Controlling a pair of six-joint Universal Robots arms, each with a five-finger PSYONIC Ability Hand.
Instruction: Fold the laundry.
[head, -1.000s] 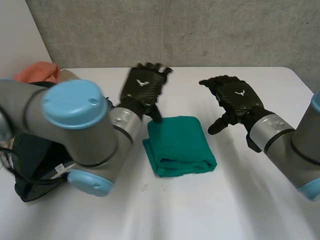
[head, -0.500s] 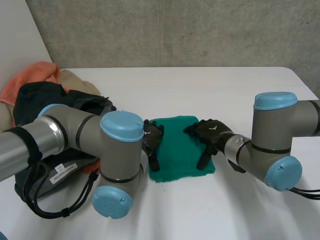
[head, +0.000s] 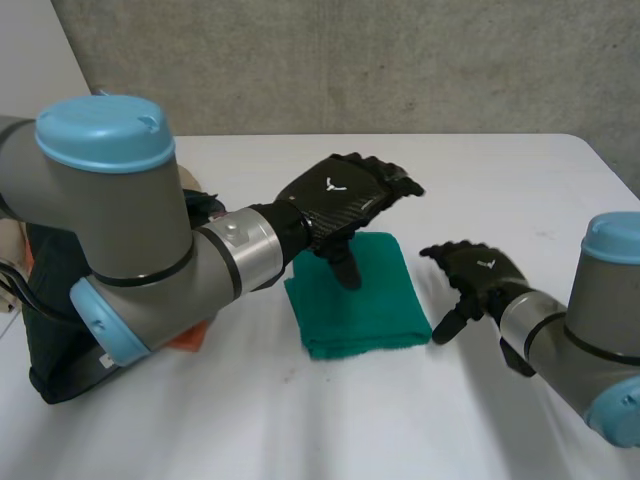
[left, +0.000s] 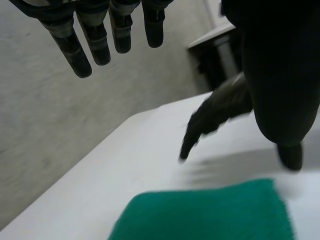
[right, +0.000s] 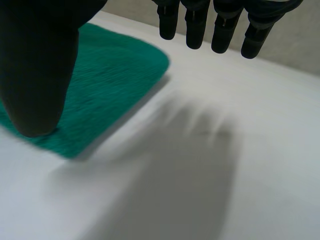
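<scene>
And both hands are off the towel! Half a second ago they were pressed down on it, one on each side. Now the left hand has come up and hangs above the far part of the green towel, clear of the cloth. Its fingers are stretched out straight and spread a little, with the thumb dangling down towards the towel, so it is wide open and holding nothing.

The right hand has slid off to the right. It sits low over the white table, just beside the towel's right edge, where before it lay on the cloth. Its fingers reach forward, loose and straight, over bare table. The thumb points down next to the towel's near right corner, and whether the tip touches the cloth is hard to call. This hand is open too, with nothing in it.

The towel has not budged. It lies folded flat in a neat block in the middle of the table, in the same spot as a second ago.

The left arm has swung up and across, and it now covers much of the pile at the table's left side. A dark garment and a bit of orange cloth show under it.
</scene>
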